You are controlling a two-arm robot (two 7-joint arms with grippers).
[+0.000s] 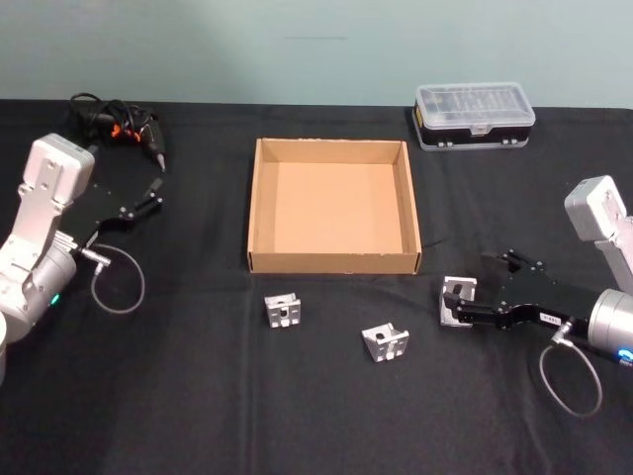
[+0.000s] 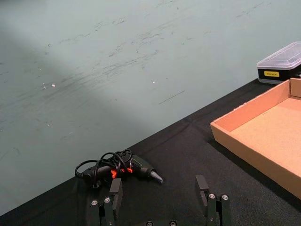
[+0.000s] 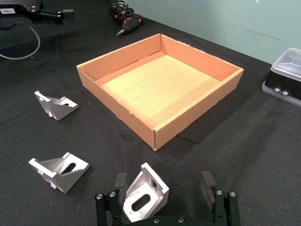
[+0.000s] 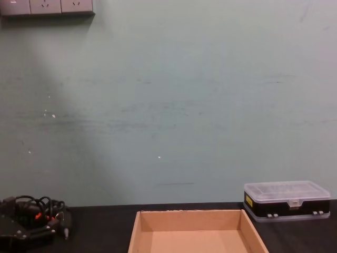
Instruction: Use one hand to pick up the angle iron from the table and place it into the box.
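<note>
Straddling one angle iron (image 3: 143,197) on the table (image 3: 263,155): right gripper (image 3: 163,179), jaws spread, nothing clamped; box (image 3: 197,120) just beyond its tips. Centre the piece between the jaws before closing, as it sits nearer one. Left gripper (image 2: 159,188) parked near an electric screwdriver (image 2: 136,168), spread.

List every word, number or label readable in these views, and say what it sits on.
On the left gripper, a white label: characters too small to read.
On the plastic case, a yellow label: too blurred to read.
On the box: plain cardboard, no print visible.
No text can be quoted.
</note>
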